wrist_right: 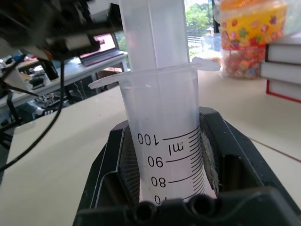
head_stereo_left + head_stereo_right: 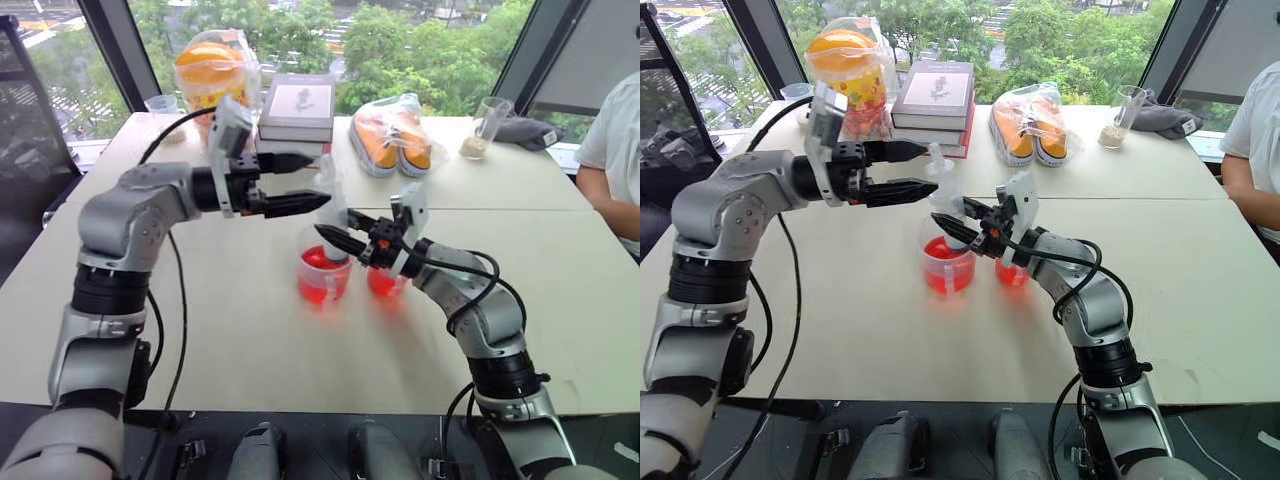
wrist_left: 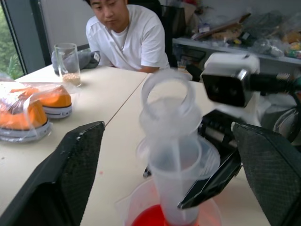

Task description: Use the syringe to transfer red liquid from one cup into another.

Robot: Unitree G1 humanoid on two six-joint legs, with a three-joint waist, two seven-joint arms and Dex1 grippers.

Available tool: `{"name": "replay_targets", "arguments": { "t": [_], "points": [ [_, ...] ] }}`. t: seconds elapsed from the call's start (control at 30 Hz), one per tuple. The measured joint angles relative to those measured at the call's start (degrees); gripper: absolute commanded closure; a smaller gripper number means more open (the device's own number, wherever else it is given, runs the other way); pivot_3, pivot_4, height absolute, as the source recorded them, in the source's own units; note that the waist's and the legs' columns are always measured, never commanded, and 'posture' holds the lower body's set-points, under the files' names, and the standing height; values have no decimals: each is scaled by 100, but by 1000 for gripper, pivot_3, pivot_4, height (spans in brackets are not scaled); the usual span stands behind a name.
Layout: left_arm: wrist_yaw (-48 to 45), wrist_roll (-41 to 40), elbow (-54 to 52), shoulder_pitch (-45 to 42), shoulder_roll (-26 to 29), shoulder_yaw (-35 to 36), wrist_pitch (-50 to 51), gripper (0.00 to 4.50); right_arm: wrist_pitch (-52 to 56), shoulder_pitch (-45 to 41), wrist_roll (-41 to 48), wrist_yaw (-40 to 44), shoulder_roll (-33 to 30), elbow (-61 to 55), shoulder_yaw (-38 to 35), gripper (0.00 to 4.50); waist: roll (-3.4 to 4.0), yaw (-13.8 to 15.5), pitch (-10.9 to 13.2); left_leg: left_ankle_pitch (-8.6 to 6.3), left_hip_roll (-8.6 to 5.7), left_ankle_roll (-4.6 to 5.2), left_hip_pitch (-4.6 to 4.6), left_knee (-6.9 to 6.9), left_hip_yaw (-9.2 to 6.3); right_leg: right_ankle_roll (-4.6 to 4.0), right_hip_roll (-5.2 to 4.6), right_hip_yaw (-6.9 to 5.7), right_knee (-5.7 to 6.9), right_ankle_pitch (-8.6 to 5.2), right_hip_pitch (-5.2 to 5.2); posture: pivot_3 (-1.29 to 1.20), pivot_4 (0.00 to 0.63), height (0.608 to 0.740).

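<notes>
Gripped upright by the right gripper (image 2: pixel 335 238) clamped on its barrel, the syringe (image 3: pixel 171 155) stands tip-down in the nearer cup (image 2: pixel 323 276) of red liquid (image 2: pixel 320 262); the left gripper (image 2: pixel 305 182), fingers apart beside the plunger ring (image 3: pixel 167 92), has just let go of the drawn plunger, and the right gripper should probably lift the syringe straight up.

Syringe (image 1: pixel 162 141): frosted translucent plastic, smooth, with black printed scale marks. From my console the right gripper (image 2: pixel 335 238) fingers look matt black, and the left gripper (image 3: pixel 169 165) pads (image 3: pixel 70 179) show a fine woven texture (like carbon weave). The near cup (image 2: pixel 324 275) is clear glossy plastic; the red liquid (image 2: pixel 322 285) inside is translucent and wet-bright. Table (image 2: pixel 250 350): matt pale laminate, smooth. Shoes (image 2: pixel 395 140) sit in crinkled, shiny clear wrap. Books (image 2: pixel 297 108) have matt card covers.
</notes>
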Motion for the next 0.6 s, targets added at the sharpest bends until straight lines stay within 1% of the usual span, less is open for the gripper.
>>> {"name": "replay_targets", "arguments": {
  "t": [0.17, 0.3, 0.37, 0.47, 0.6],
  "points": [
    [-9, -76, -203, 238, 262, 99, 123, 253, 101, -98, 168, -128, 10, -32, -154, 3074, 0, -1, 0, 0, 0, 0, 0, -1, 0, 0, 0, 0, -1, 0, 0, 0, 150, 740],
    [7, -84, -210, 272, 294, 137, 114, 253, 260, -251, 390, -363, 89, -67, -291, 3074, 0, 0, 0, 0, 0, 0, -1, 0, 2, 0, -1, 0, 0, 0, 0, 0, 150, 740],
    [22, -83, -208, 267, 238, 135, 102, 253, 442, -510, 686, -598, 111, -208, -584, 3074, 0, 3, 0, 0, 0, 0, -1, 0, 2, 0, -2, 0, 0, 0, -1, 0, 150, 740],
    [17, -65, -171, 214, 109, 107, 54, 253, 663, -918, 1199, -993, -4, -506, -1239, 3074, 0, 26, 0, 0, 0, 0, -2, -1, 0, 0, -3, -3, -3, 0, 1, 0, 150, 740],
    [-46, 28, 126, -62, -77, 14, -65, 253, 877, -744, 1445, -1225, -523, -828, -1726, 3074, -1, 25, -1, -1, -2, 1, -4, -2, 2, 0, -5, -3, -10, 0, 2, 0, 150, 740]
  ]
}}
